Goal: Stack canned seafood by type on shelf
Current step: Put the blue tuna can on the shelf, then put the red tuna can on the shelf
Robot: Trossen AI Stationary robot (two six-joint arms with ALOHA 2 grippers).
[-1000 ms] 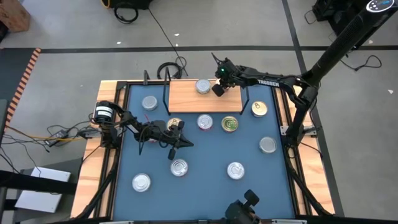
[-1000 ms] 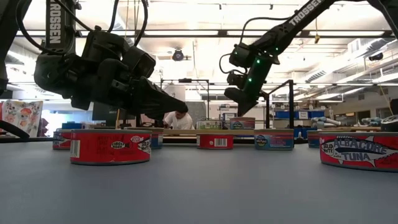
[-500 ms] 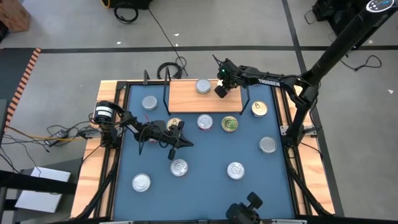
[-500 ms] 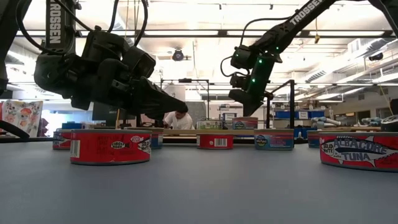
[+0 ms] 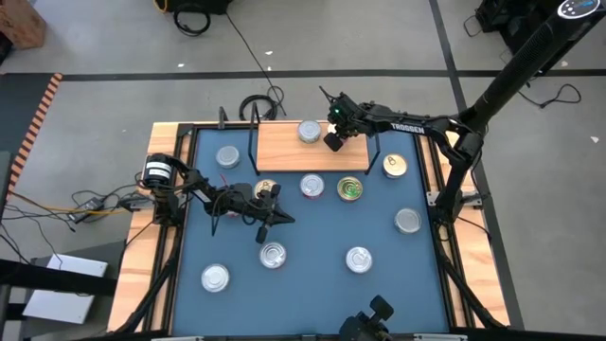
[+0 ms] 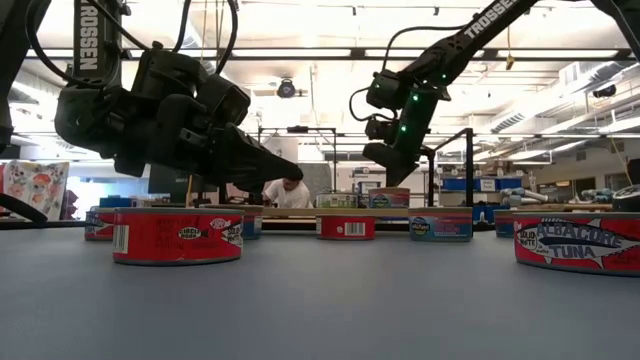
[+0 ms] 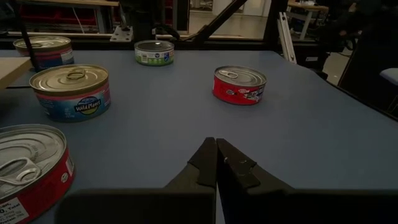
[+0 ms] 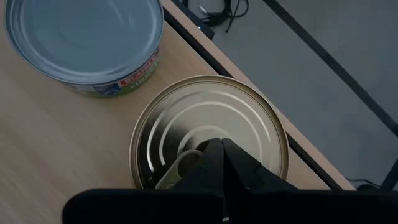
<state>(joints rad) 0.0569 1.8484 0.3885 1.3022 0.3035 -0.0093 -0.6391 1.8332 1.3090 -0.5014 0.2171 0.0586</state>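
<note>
The right gripper hovers over the shelf, fingers pressed together and holding nothing; in its wrist view the closed tips hang directly above a gold-topped tin sitting on the light wood beside a silver-topped tin, near the board's far edge. That reads as a placing step just finished, with two tins of different look side by side (so they probably start two separate piles, though the labels are too small to confirm). The left gripper waits low over the blue table toward its left side, fingers also shut and empty, close to a red-sided tin. The other tins lie scattered across the table, none stacked. The next move likely calls for keeping the closed right gripper at the shelf to shift the gold-topped tin toward the near right, and only later choosing a loose tin that matches one already there, opening the fingers wide enough to span it, and setting it squarely on top.
</note>
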